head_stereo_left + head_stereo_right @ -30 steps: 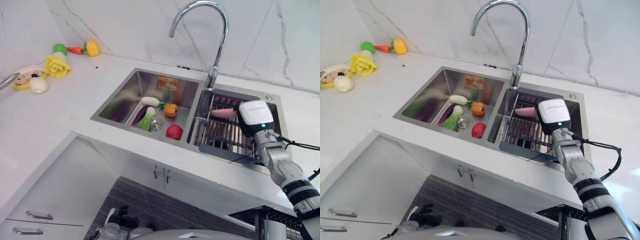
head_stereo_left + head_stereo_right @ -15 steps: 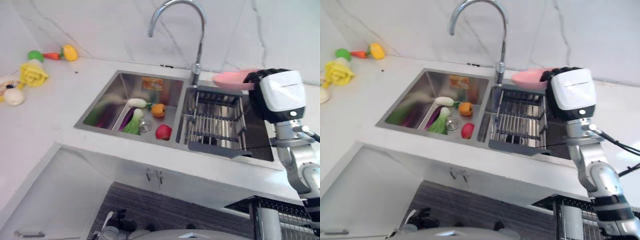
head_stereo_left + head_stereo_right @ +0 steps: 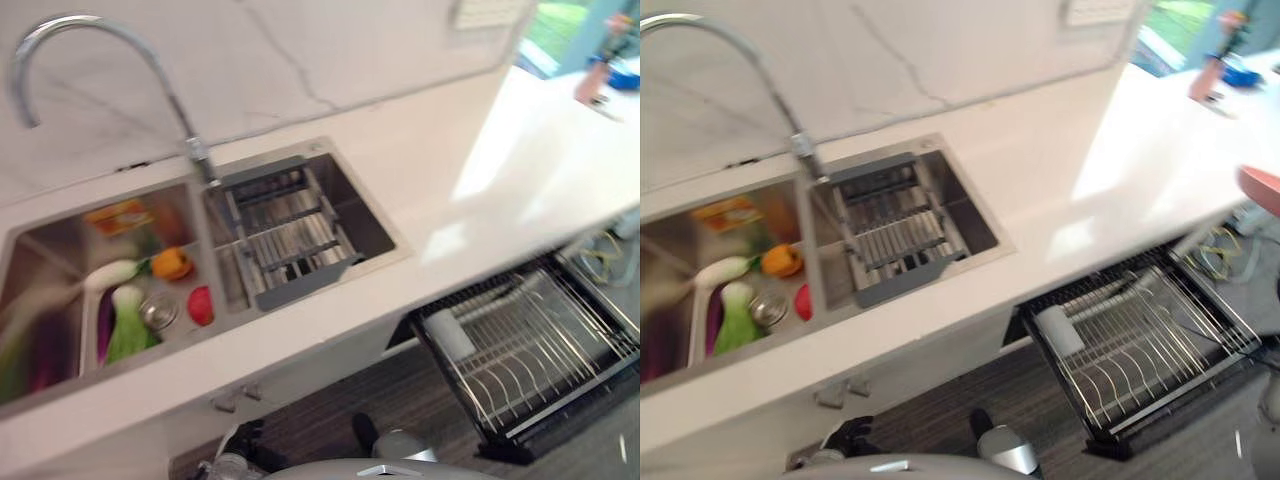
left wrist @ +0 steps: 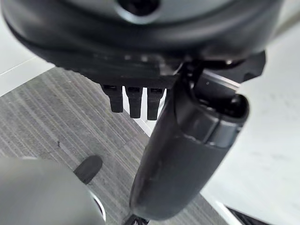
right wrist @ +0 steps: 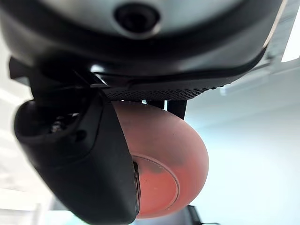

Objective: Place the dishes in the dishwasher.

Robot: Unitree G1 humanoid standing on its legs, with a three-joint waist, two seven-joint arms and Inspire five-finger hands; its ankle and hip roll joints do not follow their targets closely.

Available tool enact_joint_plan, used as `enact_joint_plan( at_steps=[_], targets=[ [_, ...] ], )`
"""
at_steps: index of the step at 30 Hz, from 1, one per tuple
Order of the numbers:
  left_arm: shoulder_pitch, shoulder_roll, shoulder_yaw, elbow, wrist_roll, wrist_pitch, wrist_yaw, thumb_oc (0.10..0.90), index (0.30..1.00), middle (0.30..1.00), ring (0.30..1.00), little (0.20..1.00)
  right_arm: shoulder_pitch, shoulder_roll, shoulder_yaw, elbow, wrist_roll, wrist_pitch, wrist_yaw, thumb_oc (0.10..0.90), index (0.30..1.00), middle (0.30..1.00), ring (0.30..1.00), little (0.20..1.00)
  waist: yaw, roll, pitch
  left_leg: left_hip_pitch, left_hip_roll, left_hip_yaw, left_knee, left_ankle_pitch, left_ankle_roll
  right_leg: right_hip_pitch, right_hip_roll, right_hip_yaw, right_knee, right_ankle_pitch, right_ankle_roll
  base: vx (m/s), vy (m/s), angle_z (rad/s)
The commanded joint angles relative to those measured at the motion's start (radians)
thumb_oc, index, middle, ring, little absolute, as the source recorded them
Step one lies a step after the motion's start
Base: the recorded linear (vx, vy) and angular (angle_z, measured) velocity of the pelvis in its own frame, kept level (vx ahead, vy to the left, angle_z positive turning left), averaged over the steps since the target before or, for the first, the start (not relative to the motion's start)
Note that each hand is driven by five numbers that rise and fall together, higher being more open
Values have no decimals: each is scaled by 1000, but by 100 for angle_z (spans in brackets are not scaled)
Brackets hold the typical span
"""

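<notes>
The right hand (image 5: 79, 159) has thumb and fingers clamped on a pink dish (image 5: 164, 168), pinching its rim; the dish's edge (image 3: 1262, 188) also peeks in at the right of the right eye view, above the floor. The left hand (image 4: 183, 154) hangs over grey floor, fingers relaxed, holding nothing. Below the counter (image 3: 470, 170) the dishwasher rack (image 3: 525, 350) is pulled out — a white block sits at its back-left corner. Farther left, the sink (image 3: 60, 250) holds toy vegetables (image 3: 150, 290), a drying rack (image 3: 285, 235) beside them, tap (image 3: 110, 60) behind.
</notes>
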Motion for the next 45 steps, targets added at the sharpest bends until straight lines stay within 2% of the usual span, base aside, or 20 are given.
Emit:
enact_joint_plan(
  at_steps=[1, 4, 6, 9, 10, 11, 16, 19, 24, 25, 29, 33, 34, 35, 36, 39, 40, 43, 45],
  targets=[
    [-37, 32, -21, 75, 45, -22, 5, 800, 900, 900, 900, 900, -98, -49, 34, -111, 31, -45, -17, 400, 300, 300, 300, 300, 47, -40, -21, -3, 16, -36, 7, -25, -10, 31, -35, -13, 53, -81, 83, -46, 15, -117],
    [-51, 33, -24, 67, 47, -27, 6, 800, 900, 900, 900, 900, -98, -44, 107, -86, 17, -60, 11, 400, 300, 300, 300, 300, 46, -33, 6, -21, 12, -19, 7, -21, -9, -3, -35, 1, 64, -73, 87, -114, 18, -70],
    [-69, 38, -27, 57, 20, -28, 17, 800, 900, 900, 900, 900, -124, -58, 194, -34, 17, -70, 40, 400, 300, 300, 300, 300, 63, -31, 43, -51, 9, -24, 8, -12, -8, -39, -37, -3, 76, -63, 88, -138, -14, -19],
    [-79, 39, -22, 50, -2, -29, 23, 800, 900, 900, 900, 900, -149, -67, 231, -23, 14, -71, 47, 400, 300, 300, 300, 300, 69, -31, 59, -70, 6, -31, 10, -7, -6, -59, -40, -5, 86, -60, 89, -114, -10, 4],
    [-88, 41, -21, 45, -15, -29, 28, 800, 900, 900, 900, 900, -163, -79, 257, -1, 10, -70, 55, 400, 300, 300, 300, 300, 77, -30, 74, -84, 5, -36, 11, -3, -6, -75, -41, -8, 93, -58, 89, -219, -41, 18],
    [-111, 55, -25, 24, -48, -36, 35, 800, 900, 900, 900, 900, -209, -112, 326, 42, -18, -57, 79, 400, 300, 300, 300, 300, 108, -29, 118, -125, 2, -53, 15, 11, -7, -112, -50, -26, 112, -54, 88, -219, -41, 18],
    [-136, 78, -45, 10, -49, -37, 45, 800, 900, 900, 900, 900, -281, -141, 416, 140, -31, -37, 93, 400, 300, 300, 300, 300, 144, -28, 164, -171, 2, -67, 29, 28, -12, -137, -64, -56, 112, -43, 90, -111, -41, 51],
    [-145, 87, -55, 11, -55, -31, 48, 800, 900, 900, 900, 900, -325, -153, 488, 239, -32, -23, 104, 400, 300, 300, 300, 300, 167, -18, 191, -195, 1, -88, 38, 38, -17, -142, -77, -81, 114, -43, 88, -47, -29, 20],
    [-153, 91, -63, 13, -59, -33, 50, 800, 900, 900, 900, 900, -376, -161, 541, 348, -40, 6, 100, 400, 300, 300, 300, 300, 172, -3, 211, -213, -1, -104, 44, 45, -19, -152, -86, -98, 123, -45, 87, -37, 0, 11],
    [-153, 88, -74, 10, -66, -35, 52, 800, 900, 900, 900, 900, -401, -160, 569, 426, -31, 23, 98, 400, 300, 300, 300, 300, 174, 10, 221, -217, -3, -106, 45, 47, -21, -153, -90, -101, 126, -47, 87, -21, 22, 17],
    [-147, 81, -90, 6, -75, -38, 45, 800, 900, 900, 900, 900, -442, -160, 597, 525, -10, 46, 105, 400, 300, 300, 300, 300, 170, 32, 228, -210, -5, -104, 40, 47, -24, -152, -96, -104, 129, -51, 85, -5, 26, 10],
    [-145, 70, -100, -1, -77, -37, 41, 800, 900, 900, 900, 900, -440, -153, 581, 516, 25, 45, 115, 406, 309, 309, 309, 309, 162, 45, 226, -202, -8, -102, 36, 46, -26, -150, -99, -104, 132, -53, 84, 8, 16, -1],
    [-145, 70, -100, -1, -77, -36, 41, 800, 900, 900, 900, 900, -438, -153, 579, 514, 25, 45, 116, 800, 900, 900, 900, 900, 162, 45, 226, -201, -8, -102, 36, 47, -26, -150, -99, -105, 132, -53, 84, 0, 0, 0],
    [-145, 70, -100, -1, -77, -36, 41, 800, 900, 900, 900, 900, -438, -153, 579, 514, 25, 45, 116, 800, 900, 900, 900, 900, 162, 45, 226, -201, -8, -102, 36, 47, -26, -150, -99, -105, 132, -53, 84, 0, 0, 0],
    [-142, 64, -105, -4, -86, -36, 34, 800, 900, 900, 900, 900, -431, -143, 554, 514, 84, 38, 122, 800, 900, 900, 900, 900, 156, 58, 221, -197, -8, -105, 34, 47, -27, -145, -101, -106, 129, -56, 83, 0, 0, 0],
    [-141, 63, -104, -6, -86, -32, 32, 800, 900, 900, 900, 900, -428, -132, 534, 490, 128, 31, 125, 800, 900, 900, 900, 900, 150, 63, 217, -193, -8, -105, 32, 46, -27, -141, -99, -105, 129, -59, 82, 14, 2, 2],
    [-143, 63, -102, 0, -85, -26, 28, 800, 900, 900, 900, 900, -421, -116, 513, 494, 179, 24, 125, 800, 900, 900, 900, 900, 147, 64, 210, -184, -7, -103, 28, 44, -27, -135, -98, -104, 127, -61, 81, 0, 0, 0],
    [-142, 65, -92, 8, -85, -20, 24, 800, 900, 900, 900, 900, -414, -106, 501, 471, 195, 19, 130, 800, 900, 900, 900, 900, 143, 63, 200, -175, -7, -98, 25, 42, -27, -127, -95, -102, 125, -65, 79, 46, -3, -6],
    [-142, 69, -72, 24, -75, -7, 15, 800, 900, 900, 900, 900, -380, -92, 442, 407, 237, 8, 135, 800, 900, 900, 900, 900, 133, 53, 176, -157, 0, -93, 25, 35, -26, -112, -87, -98, 124, -74, 76, 59, -18, -4]
  ],
)
